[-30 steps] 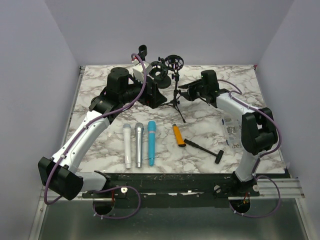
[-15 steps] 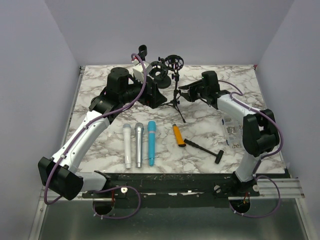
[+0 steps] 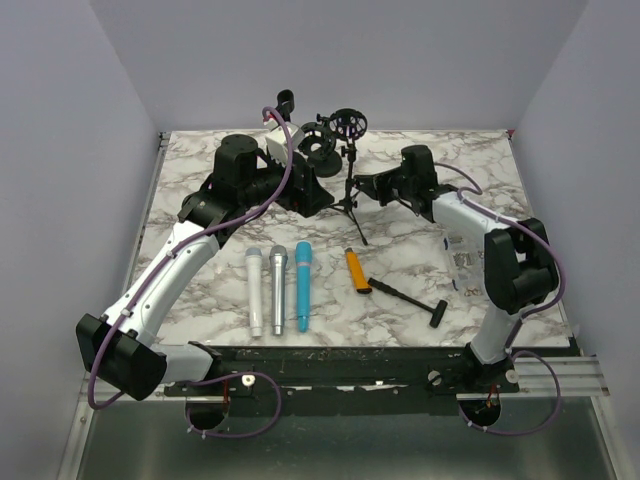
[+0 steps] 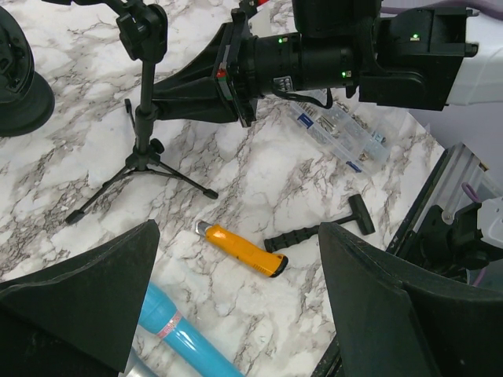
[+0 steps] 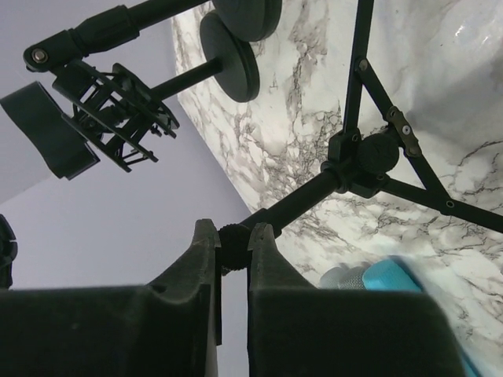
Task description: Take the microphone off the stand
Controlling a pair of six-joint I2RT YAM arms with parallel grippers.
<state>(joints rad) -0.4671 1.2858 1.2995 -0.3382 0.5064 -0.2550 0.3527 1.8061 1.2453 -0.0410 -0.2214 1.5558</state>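
The black tripod stand (image 3: pixel 351 190) stands at the back centre, with a spider shock mount (image 3: pixel 348 122) on top. I cannot make out a microphone inside the mount (image 5: pixel 118 106). A black round-based stand is beside it. My right gripper (image 3: pixel 362 184) is shut on a knurled knob (image 5: pixel 233 250) on the stand's pole (image 5: pixel 295 203). My left gripper (image 3: pixel 318 195) hovers just left of the stand, open wide and empty (image 4: pixel 240 226). The left wrist view shows the stand (image 4: pixel 145 118) with the right gripper (image 4: pixel 161 93) against it.
A white microphone (image 3: pixel 254 290), a grey one (image 3: pixel 278 285) and a blue one (image 3: pixel 302 283) lie in front. An orange utility knife (image 3: pixel 357 270), a black T-handled tool (image 3: pixel 410 298) and a box of small parts (image 3: pixel 462 262) lie to the right.
My right gripper has closed on the stand's pole. The left arm and the stand have not moved.
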